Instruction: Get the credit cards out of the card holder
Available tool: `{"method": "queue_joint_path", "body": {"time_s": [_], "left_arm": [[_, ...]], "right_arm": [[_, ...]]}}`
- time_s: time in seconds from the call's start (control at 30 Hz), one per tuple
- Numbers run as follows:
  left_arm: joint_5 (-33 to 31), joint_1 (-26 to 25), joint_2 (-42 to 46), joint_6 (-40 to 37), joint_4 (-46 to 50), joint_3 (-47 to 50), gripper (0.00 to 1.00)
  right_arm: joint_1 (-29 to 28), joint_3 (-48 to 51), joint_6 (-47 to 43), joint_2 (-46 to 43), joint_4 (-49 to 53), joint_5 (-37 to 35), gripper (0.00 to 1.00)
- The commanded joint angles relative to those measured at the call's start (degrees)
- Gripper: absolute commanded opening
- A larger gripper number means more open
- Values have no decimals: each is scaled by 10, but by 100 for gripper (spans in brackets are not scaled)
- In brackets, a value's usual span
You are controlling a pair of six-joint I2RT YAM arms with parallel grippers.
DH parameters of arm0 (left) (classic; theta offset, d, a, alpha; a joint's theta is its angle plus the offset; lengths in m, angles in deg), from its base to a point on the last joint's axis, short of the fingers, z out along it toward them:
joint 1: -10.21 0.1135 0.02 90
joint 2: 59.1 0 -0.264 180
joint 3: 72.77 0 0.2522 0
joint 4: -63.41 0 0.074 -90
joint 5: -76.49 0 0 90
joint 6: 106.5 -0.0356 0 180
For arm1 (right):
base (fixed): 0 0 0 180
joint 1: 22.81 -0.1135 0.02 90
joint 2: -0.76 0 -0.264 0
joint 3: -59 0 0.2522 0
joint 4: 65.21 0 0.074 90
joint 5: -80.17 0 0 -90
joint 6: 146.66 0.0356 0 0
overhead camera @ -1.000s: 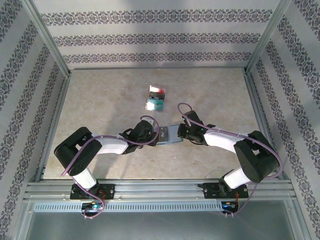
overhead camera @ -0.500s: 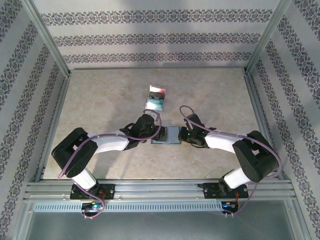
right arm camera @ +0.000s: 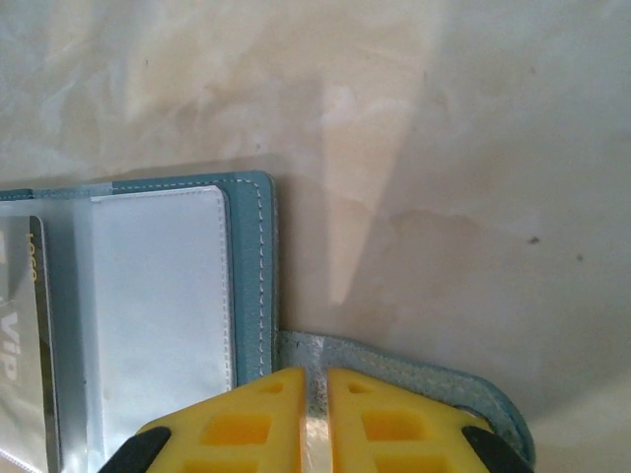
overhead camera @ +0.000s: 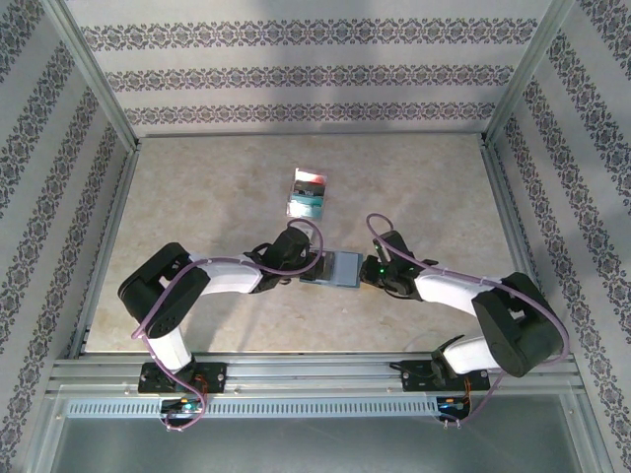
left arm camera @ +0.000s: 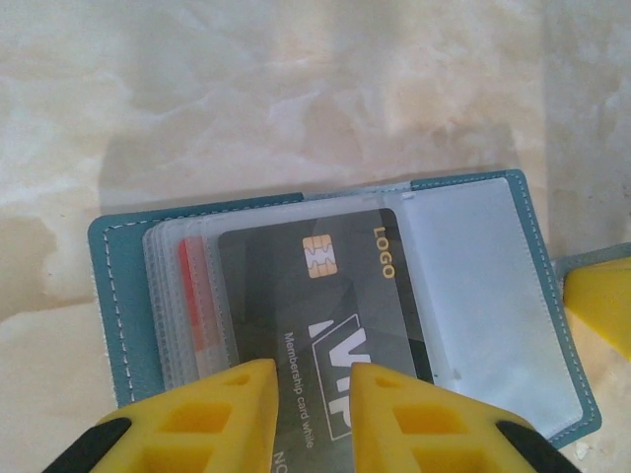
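While the right jaws pinch the closing tab of the open wallet near the desk's front edge, the left jaws, slightly parted, sit over the black card. Its long axis points from its sleeve straight toward them.

The right gripper is reaching in from the near edge, its yellow fingers almost together and pinching the card holder by its strap tab. The holder is lying open to the gripper's left on the pale marbled table — a teal border with white stitching is framing a clear sleeve. Further left, a dark card is showing gold and white lettering.
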Motion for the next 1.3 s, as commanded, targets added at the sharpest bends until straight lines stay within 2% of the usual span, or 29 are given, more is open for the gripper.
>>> {"method": "queue_joint_path", "body": {"time_s": [0.0,0.3,0.43,0.6,0.73,0.87,1.03,1.27], "left_arm": [[37,3,0,24,6,36,25],[37,-11,20,52,-18,68,23],[18,-11,34,48,-8,63,29],[-17,-11,83,37,20,58,40],[-59,-10,118,31,49,60,42],[-69,-10,107,29,67,59,33],[-41,-9,60,26,52,43,22],[-23,-9,19,13,48,14,15]], "right_arm": [[6,14,12,-27,20,13,15],[0,28,22,-155,70,13,19],[-15,9,8,-182,70,34,23],[-43,-40,-26,-125,63,62,25],[-56,-82,-43,-51,47,80,25],[-62,-115,-52,4,31,87,25],[-56,-139,-49,70,13,109,25],[-51,-146,-32,123,-17,133,24]]}}
